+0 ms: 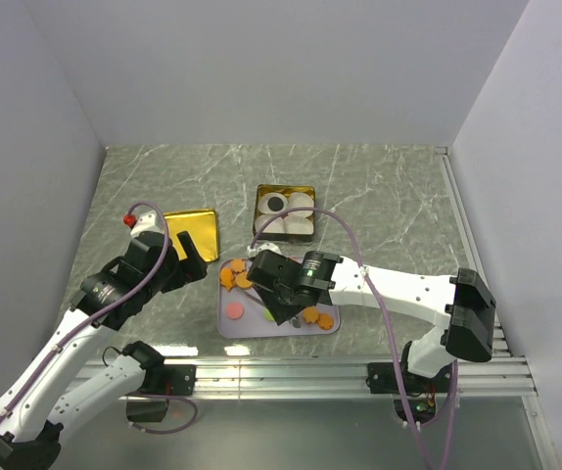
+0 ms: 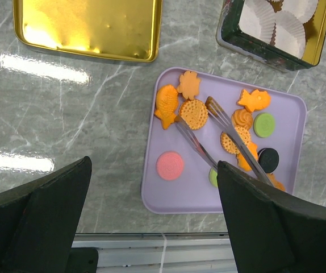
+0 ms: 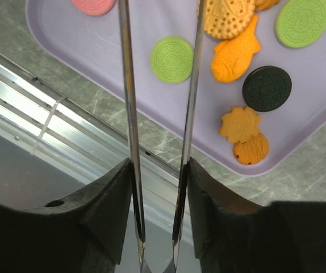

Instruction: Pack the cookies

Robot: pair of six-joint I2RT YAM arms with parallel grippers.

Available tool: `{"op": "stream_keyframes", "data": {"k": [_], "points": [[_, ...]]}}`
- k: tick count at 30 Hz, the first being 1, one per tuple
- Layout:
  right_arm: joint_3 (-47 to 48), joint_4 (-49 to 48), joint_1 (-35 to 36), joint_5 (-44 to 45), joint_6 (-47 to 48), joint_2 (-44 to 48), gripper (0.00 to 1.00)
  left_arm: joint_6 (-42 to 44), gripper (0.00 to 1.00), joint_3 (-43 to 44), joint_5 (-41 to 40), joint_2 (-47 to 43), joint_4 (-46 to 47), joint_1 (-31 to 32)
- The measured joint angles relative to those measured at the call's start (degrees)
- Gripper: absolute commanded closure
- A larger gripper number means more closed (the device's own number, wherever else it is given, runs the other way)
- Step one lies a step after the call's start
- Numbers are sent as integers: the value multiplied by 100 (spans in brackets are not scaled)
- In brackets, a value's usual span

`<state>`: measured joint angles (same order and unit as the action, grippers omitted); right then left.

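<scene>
you are seeing the cookies point(image 2: 194, 114) lying on a lavender tray point(image 2: 174, 200) at the near side of the table point(image 2: 66, 125). most are orange, round, lobed or fish-shaped, with two green discs, one black and one pink among them.

your right gripper point(image 3: 158, 170) is gripping a pair of metal tongs point(image 3: 128, 114). one finger is pressing on the outside of each blade, and the blades are standing a little apart. in the left wrist view the tong tips are sitting on either side of a round orange cookie toward the tray's far left, just beside an orange fish piece. you cannot tell whether the tips are actually pinching it.

your left gripper point(image 2: 154, 168) is hanging above the table with its fingers spread wide, holding nothing. in the top view it is sitting between the gold lid point(image 2: 89, 25) and the tray.

the tin point(image 2: 254, 48) is standing just beyond the tray's far edge, with white paper cups point(image 2: 285, 31) inside. the lid is lying flat to the tin's left, apart from it.
</scene>
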<state>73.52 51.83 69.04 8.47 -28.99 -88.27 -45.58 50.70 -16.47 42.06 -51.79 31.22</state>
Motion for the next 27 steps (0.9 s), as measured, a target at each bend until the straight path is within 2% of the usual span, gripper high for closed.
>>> {"op": "stream_keyframes", "data": {"k": [4,7,16,27], "points": [[7,-13,0,-68,-4,-7,64,-15,2,0,0,-46,2,0],[7,-28,4,-81,-11,-7,67,-15,2,0,0,-101,2,0],[-44,-24,9,-59,-17,138,70,-15,2,0,4,-101,2,0],[-114,372,0,155,-317,1097,67,-15,3,0,7,-98,2,0]]}}
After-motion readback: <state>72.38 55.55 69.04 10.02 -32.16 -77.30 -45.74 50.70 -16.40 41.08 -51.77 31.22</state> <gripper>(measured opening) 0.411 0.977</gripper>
